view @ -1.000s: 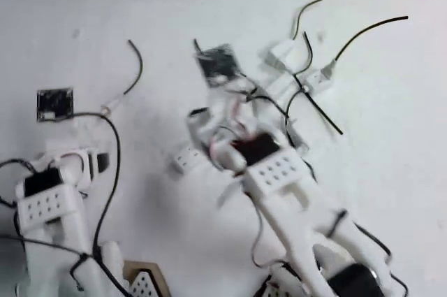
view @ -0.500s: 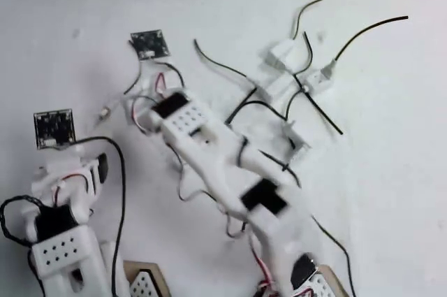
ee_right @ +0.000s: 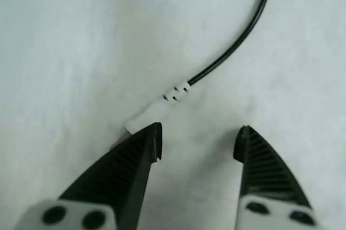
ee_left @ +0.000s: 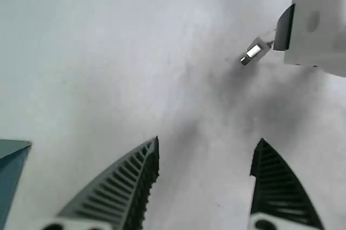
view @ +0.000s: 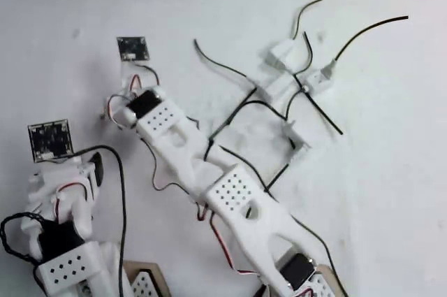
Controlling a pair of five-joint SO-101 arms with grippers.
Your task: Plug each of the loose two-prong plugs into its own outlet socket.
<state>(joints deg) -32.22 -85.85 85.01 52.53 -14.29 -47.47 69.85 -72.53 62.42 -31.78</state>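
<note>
The right arm is spanning the tabletop on a long diagonal, ending over on the left arm's side. That is where one loose plug is lying, well apart from the cluster of white outlet sockets toward the far right.

The right tool is hanging spread just above that plug and is pinching nothing. The plug's white body is lying flat, right at the tip of one finger and not centred in the gap. Its black cable is trailing away across the cloth. I'm taking this as the arm lining up for a pick. The tool looks to need a small sideways shift so the body sits between both fingers before they close.

The left tool is also spread and carrying nothing, hovering low over bare tabletop nearby. It is pointing toward the same plug, whose metal prongs are showing beyond it, beside a white part of the other arm. My guess is that it is staying close enough to help while leaving the plug itself clear for the right arm.

Black leads are looping around the sockets, and I can't tell which of them are already filled. For this plug the job is only starting, since it is not yet lifted and faces a long carry. The springy cable is the part I'm wary of, because it could twist the prongs off line during that trip.
</note>
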